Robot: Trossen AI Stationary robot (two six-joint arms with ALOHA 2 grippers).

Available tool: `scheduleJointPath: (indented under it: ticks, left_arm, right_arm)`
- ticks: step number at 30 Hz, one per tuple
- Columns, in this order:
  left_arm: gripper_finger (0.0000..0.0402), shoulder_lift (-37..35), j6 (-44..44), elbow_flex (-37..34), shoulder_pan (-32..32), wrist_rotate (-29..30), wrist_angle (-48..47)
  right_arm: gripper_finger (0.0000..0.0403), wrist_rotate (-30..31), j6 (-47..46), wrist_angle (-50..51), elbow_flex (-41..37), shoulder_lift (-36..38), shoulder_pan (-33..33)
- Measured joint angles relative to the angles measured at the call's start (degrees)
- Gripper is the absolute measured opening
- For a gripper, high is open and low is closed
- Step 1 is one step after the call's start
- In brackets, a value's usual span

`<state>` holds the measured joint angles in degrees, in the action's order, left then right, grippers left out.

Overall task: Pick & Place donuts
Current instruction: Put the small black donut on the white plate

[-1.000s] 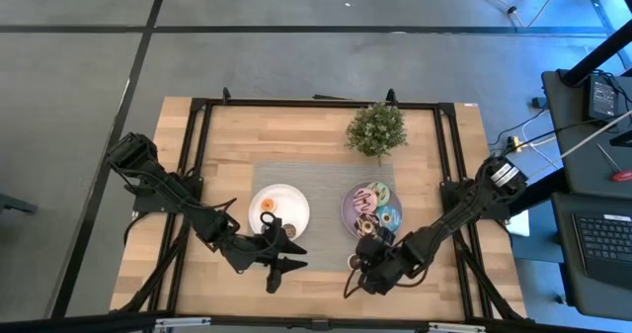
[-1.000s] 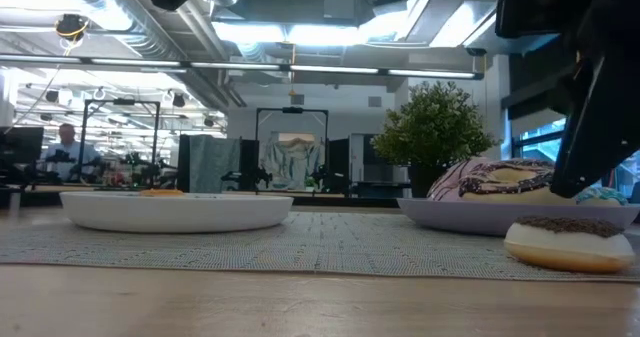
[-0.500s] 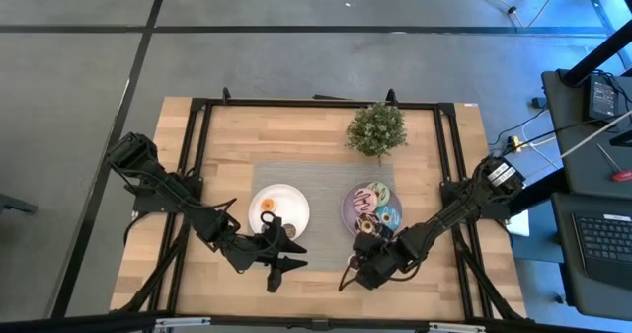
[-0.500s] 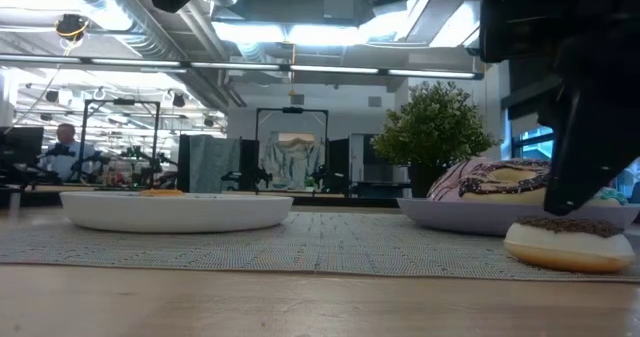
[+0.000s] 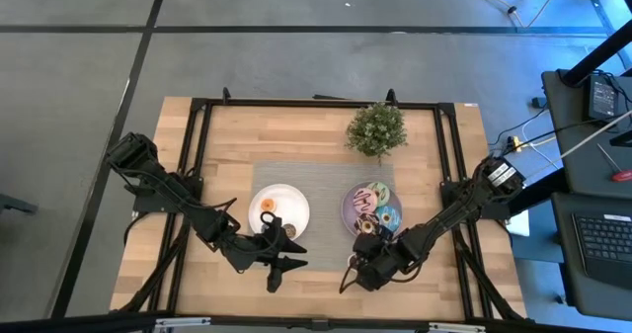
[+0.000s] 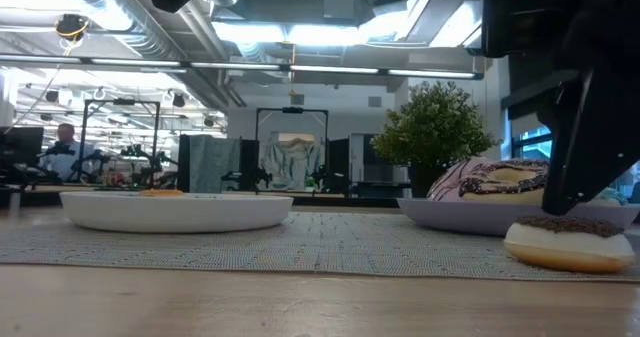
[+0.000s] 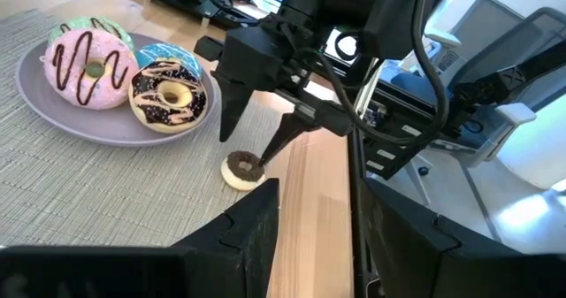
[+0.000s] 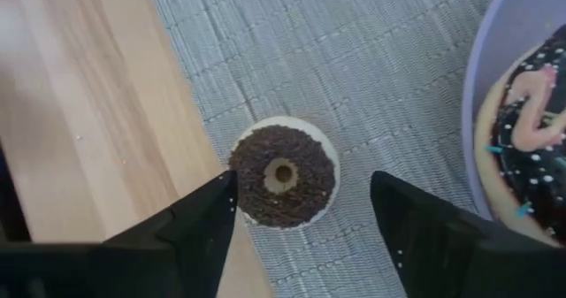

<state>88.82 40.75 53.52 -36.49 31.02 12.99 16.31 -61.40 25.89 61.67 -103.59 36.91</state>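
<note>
Right gripper (image 8: 301, 210) hangs directly over the small cream mini donut with dark brown sprinkled top (image 8: 283, 171); fingers (image 7: 232, 112) spread, one on each side of it, not touching. Donut lies flat at the edge of the grey woven mat (image 8: 354, 59), beside bare wood. Just beyond the claw: lilac round plate (image 7: 53, 112) holding pink (image 7: 87, 66), blue (image 7: 172, 55) and chocolate-sprinkled large donuts (image 7: 170, 92). Left gripper (image 5: 284, 264) waits beside the white plate (image 5: 288, 203), fingers parted, holding nothing.
</note>
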Motion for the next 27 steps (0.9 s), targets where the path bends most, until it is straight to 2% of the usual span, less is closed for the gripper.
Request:
scheduleJointPath:
  ticks: [6,22,27]
  left_arm:
    - [0.0153,0.0,0.0,0.0,0.0,0.1,0.0]
    - [0.0153,0.0,0.5,0.0,0.0,0.4,0.1]
    - [0.0153,0.0,0.5,0.0,0.0,0.4,0.1]
  right_arm:
    - [0.0262,0.6,-2.8,2.2,0.0,-0.3,-0.7]
    - [0.0199,-1.0,-3.0,0.0,0.0,-3.9,-1.3]
    - [0.0161,-1.2,-2.8,0.0,0.0,-3.9,-1.3]
